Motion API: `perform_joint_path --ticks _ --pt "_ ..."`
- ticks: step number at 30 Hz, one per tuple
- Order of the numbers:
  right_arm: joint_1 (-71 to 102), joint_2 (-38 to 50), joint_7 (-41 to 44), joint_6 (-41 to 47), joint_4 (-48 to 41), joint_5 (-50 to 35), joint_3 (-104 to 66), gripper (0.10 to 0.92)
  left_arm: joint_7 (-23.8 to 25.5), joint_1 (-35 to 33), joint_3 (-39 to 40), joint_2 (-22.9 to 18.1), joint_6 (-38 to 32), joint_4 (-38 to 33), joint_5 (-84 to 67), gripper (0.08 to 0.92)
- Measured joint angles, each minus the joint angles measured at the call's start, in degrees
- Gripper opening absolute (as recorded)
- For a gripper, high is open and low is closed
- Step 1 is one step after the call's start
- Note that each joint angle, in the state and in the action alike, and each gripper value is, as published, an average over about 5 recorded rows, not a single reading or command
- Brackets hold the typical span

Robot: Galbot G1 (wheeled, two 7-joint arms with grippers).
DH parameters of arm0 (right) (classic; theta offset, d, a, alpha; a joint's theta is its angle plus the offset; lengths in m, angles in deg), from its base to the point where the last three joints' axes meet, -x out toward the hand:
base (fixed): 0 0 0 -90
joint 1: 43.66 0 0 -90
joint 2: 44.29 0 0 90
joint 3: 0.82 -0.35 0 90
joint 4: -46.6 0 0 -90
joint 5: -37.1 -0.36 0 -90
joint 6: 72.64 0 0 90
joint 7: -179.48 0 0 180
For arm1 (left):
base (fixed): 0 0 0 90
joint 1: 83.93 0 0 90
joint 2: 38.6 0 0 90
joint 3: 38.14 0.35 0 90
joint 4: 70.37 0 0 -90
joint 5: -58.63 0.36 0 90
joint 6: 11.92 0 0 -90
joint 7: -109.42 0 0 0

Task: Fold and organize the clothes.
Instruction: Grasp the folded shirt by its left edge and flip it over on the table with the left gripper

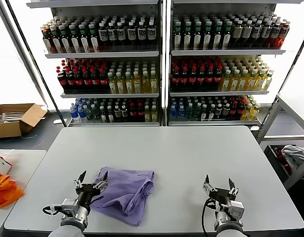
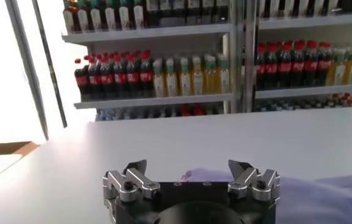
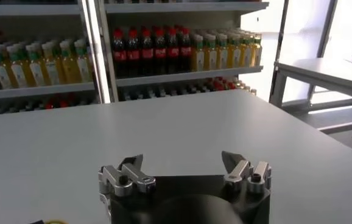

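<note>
Head view: my left gripper spread wide at the T-shirt's left edge, lower left; right gripper spread, empty, lower right; bottle shelves behind the table.

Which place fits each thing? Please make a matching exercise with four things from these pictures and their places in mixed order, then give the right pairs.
Things:
1. lavender T-shirt
2. left claw
3. right claw
4. cardboard box

Places:
A. on the floor, left of the table
B. open, over bare table near the front right edge
C. crumpled on the table, front left part
D. open, at the left edge of the shirt

Pairs: 1-C, 2-D, 3-B, 4-A
</note>
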Motion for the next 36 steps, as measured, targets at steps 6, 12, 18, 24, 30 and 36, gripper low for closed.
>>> perform_joint_path --ticks 6,12,18,24,30,36 --pt "0.13 -0.11 0.0 -0.04 -0.11 0.01 0.1 0.823 1.98 0.11 -0.67 1.46 0.86 1.93 -1.5 0.823" --pt "0.14 -0.02 0.0 -0.14 -0.4 -0.01 -0.07 0.823 4.18 0.65 -1.76 2.79 2.73 3.45 -4.79 0.822" --pt "0.02 -0.02 0.03 -0.19 -0.59 -0.01 -0.12 0.823 5.89 0.85 -2.63 3.64 4.87 4.57 -9.18 0.814" --pt "-0.4 -0.03 0.04 -0.17 -0.84 -0.02 -0.05 0.823 7.11 0.43 -2.88 4.29 6.73 4.61 -13.49 0.682" --pt "-0.53 0.08 0.06 -0.13 -0.92 -0.05 0.02 0.823 7.99 -0.1 -2.81 4.3 8.06 4.09 -16.16 0.501" --pt "-0.83 0.28 0.08 -0.01 -0.83 -0.26 -0.01 0.823 8.27 -0.31 -2.8 4.03 8.89 3.7 -17.66 0.345"
